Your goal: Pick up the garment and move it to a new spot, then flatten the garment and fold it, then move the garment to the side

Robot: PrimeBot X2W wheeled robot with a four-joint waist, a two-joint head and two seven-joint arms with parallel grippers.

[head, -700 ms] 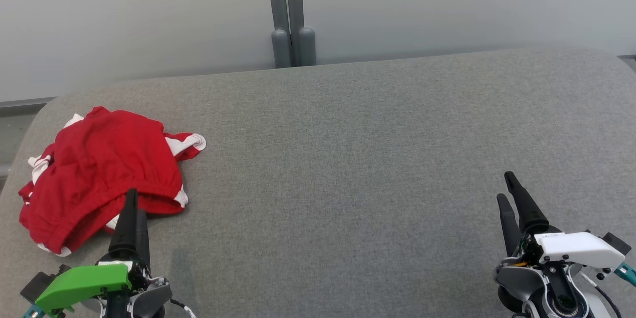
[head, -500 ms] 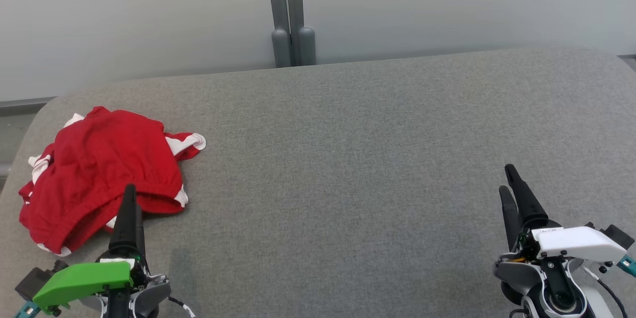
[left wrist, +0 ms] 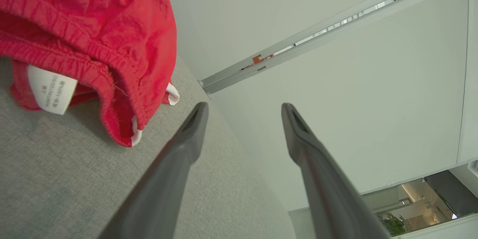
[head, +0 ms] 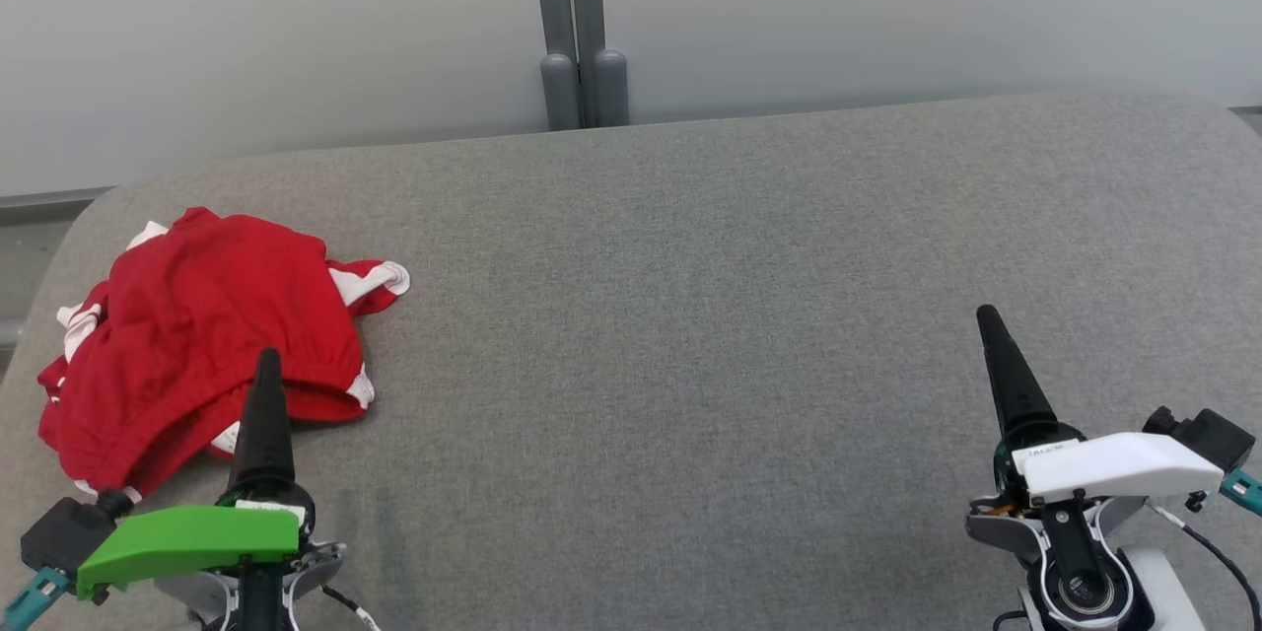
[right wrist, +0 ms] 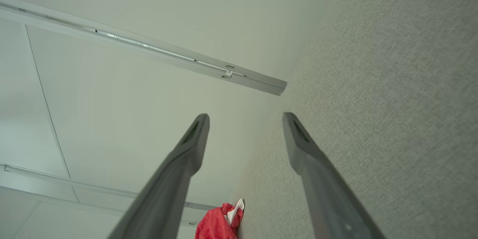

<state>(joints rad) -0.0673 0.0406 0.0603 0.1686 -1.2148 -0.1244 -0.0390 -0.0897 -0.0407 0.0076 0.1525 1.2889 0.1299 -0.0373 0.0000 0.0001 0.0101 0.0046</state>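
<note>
While the garment (head: 197,335) lies crumpled, left gripper (left wrist: 244,105) and right gripper (right wrist: 245,115) gape, seemingly touching nothing.

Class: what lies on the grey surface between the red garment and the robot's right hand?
Nothing. The head view shows bare grey surface stretching from the red garment to the right hand.

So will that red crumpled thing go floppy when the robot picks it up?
Probably floppy: the garment lies crumpled in soft folds, so it should droop from wherever it's pinched. It likely weighs little, being thin cloth. Its gathered waistband may stretch when pulled.
</note>
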